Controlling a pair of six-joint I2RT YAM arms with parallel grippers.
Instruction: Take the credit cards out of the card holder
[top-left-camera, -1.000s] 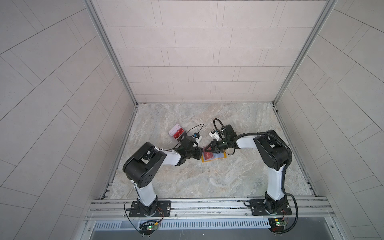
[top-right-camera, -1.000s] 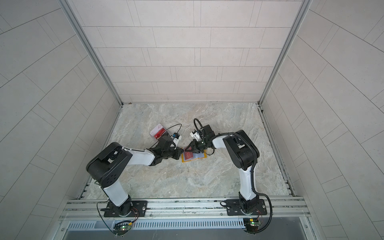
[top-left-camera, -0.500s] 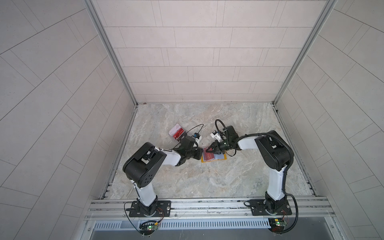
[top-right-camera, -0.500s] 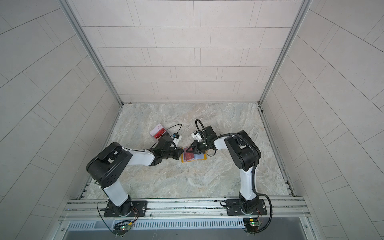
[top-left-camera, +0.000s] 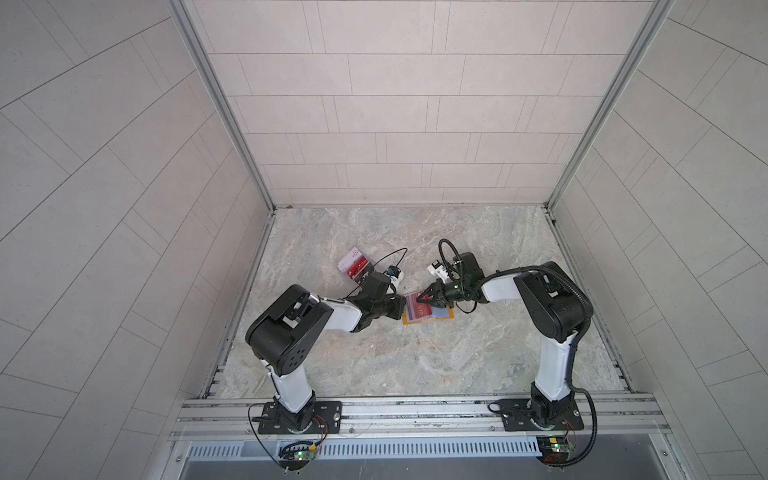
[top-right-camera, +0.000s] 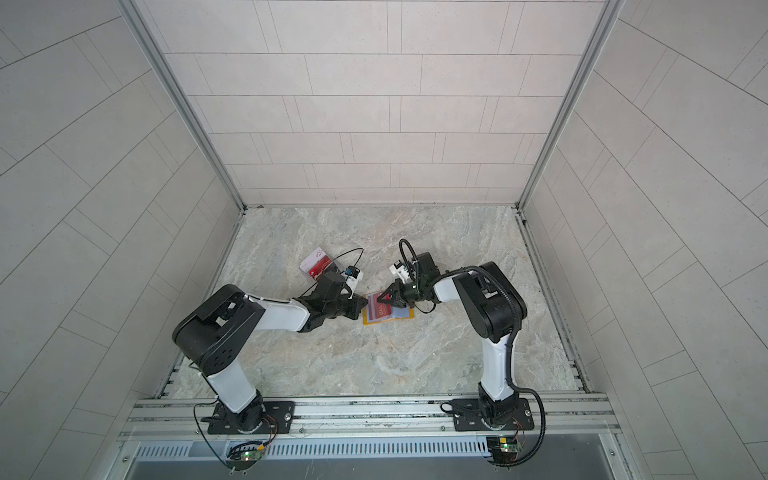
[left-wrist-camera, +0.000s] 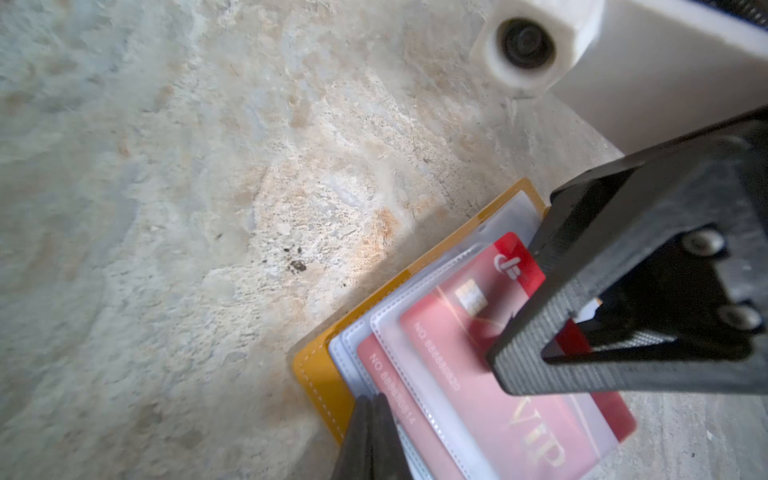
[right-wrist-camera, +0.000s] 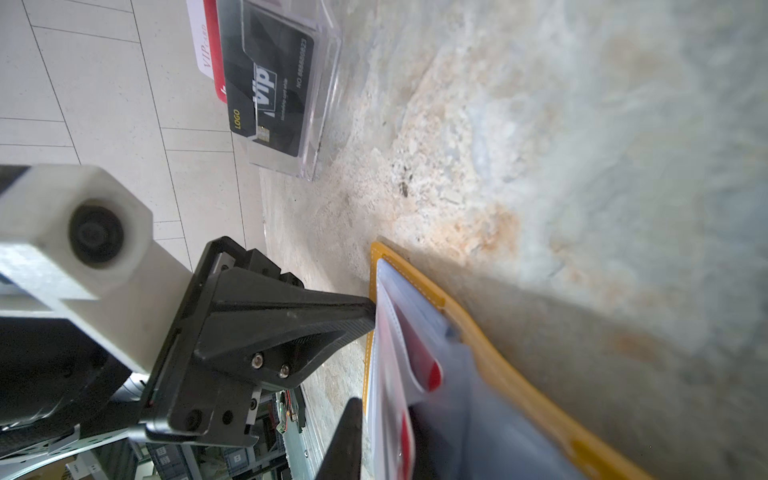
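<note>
The mustard-yellow card holder lies open on the marble floor, its clear sleeves up. My left gripper is shut, with nothing between its fingertips. Its tips press on the holder's left edge, as the right wrist view also shows for the left gripper. My right gripper is shut on a red VIP credit card whose corner sticks out of its sleeve. A second red card sits in a lower sleeve.
A clear plastic box stands on the floor behind the left arm. It holds a black VIP card, a red one and a whitish one. Side walls close the floor in on the left and right.
My right gripper has drawn back slightly to the right and its jaws have narrowed a little on the card. The left gripper and the holder have stayed put.
</note>
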